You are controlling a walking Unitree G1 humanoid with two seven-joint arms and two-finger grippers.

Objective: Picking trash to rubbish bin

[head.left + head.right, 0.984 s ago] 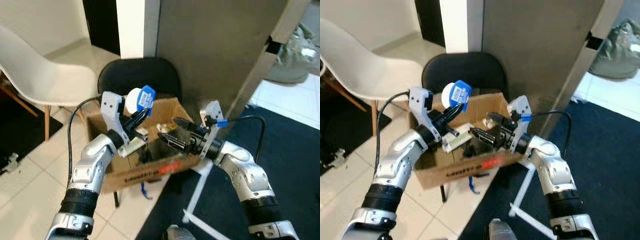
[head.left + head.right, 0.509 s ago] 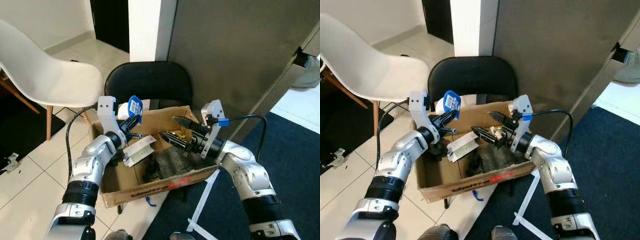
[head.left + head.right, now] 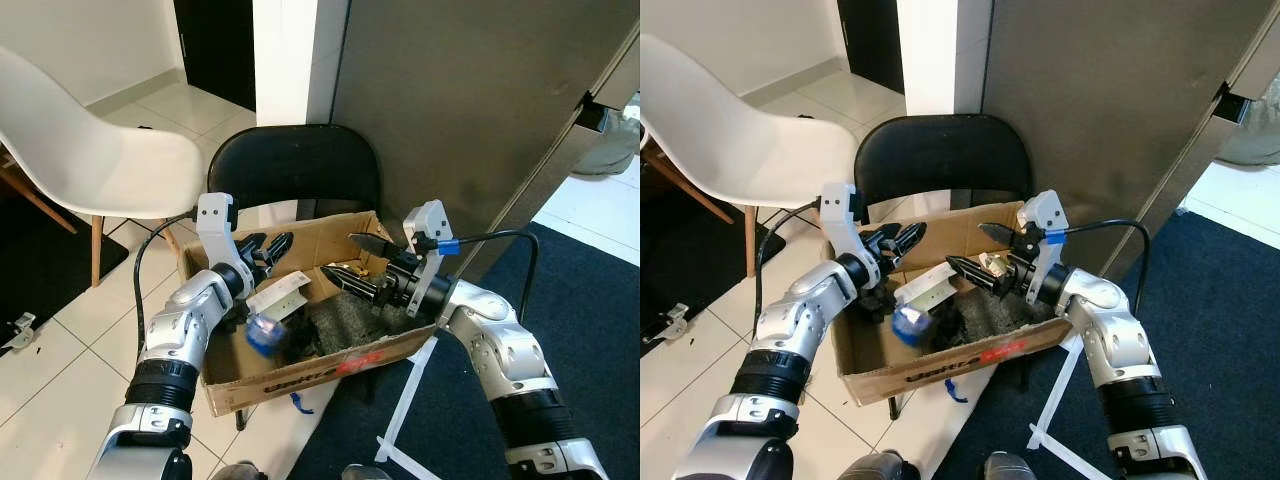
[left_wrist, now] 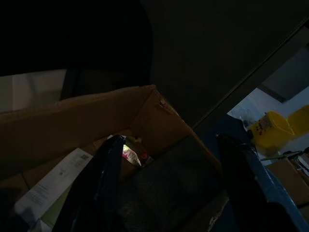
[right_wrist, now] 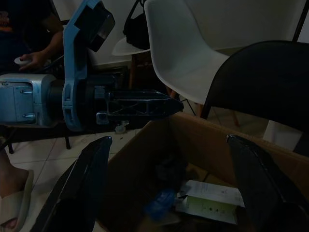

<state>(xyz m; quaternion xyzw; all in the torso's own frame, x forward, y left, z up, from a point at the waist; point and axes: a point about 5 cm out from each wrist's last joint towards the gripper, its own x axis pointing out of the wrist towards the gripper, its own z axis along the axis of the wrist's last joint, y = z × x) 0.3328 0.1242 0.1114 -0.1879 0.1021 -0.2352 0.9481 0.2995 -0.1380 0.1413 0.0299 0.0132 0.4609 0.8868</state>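
Left eye view: white-tiled floor [image 3: 60, 350], dark carpet [image 3: 600, 330]; a cardboard box [image 3: 300, 372] with unreadable red print sits on a black chair [image 3: 290, 165]. Blue-white trash [image 3: 265, 333] lies inside. Left gripper [image 3: 268, 247] is spread, empty.

Right wrist view: right gripper [image 5: 169, 159] is spread over the box.

White shell chair [image 3: 90, 140], black chair [image 3: 295, 165], dark rug [image 3: 600, 330], tiled floor [image 3: 50, 340]

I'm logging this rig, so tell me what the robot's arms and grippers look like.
Both arms are silver with black bands. The left gripper and right gripper each have two long black fingers behind a white wrist bracket. A black cable loops off each wrist, and the right bracket carries a blue tag.
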